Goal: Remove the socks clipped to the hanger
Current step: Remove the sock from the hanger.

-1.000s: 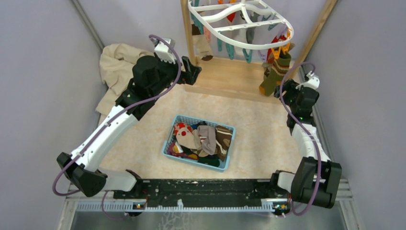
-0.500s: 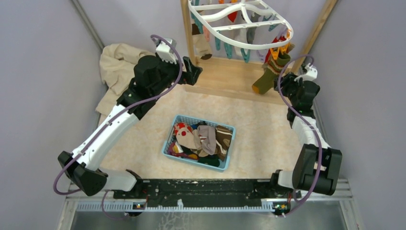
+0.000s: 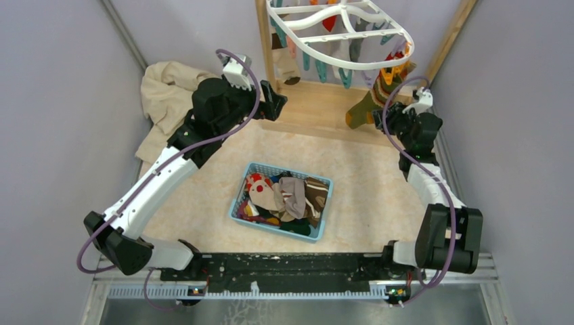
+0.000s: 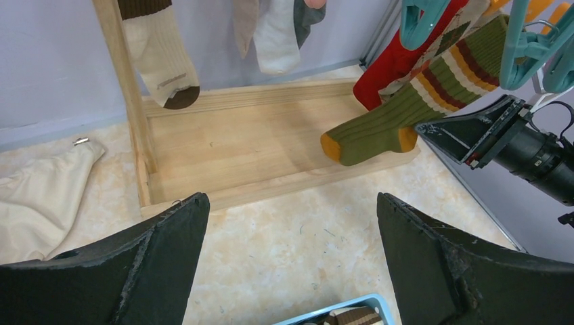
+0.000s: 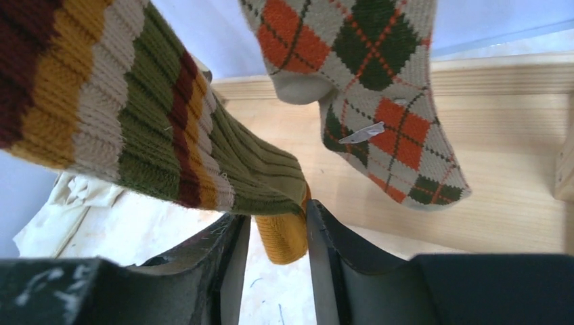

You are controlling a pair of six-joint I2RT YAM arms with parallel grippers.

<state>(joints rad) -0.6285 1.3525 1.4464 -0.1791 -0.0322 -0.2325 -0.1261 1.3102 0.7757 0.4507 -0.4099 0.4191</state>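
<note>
Hanger: white spoked oval ring with orange and teal clips, above the right fingers.
Green sock: orange, cream and maroon stripes; clipped, slanting, orange heel nipped between those fingers.
Argyle sock: hangs just beyond them.
Red sock and cream-brown sock: hanging farther off.

One white hanger, one wooden rack, one blue basket mid-worktop, its sock heap too tangled to count, on the clips one green-striped sock, one red sock, one argyle sock, one brown-and-cream sock, one beige cloth, far-left corner.
</note>
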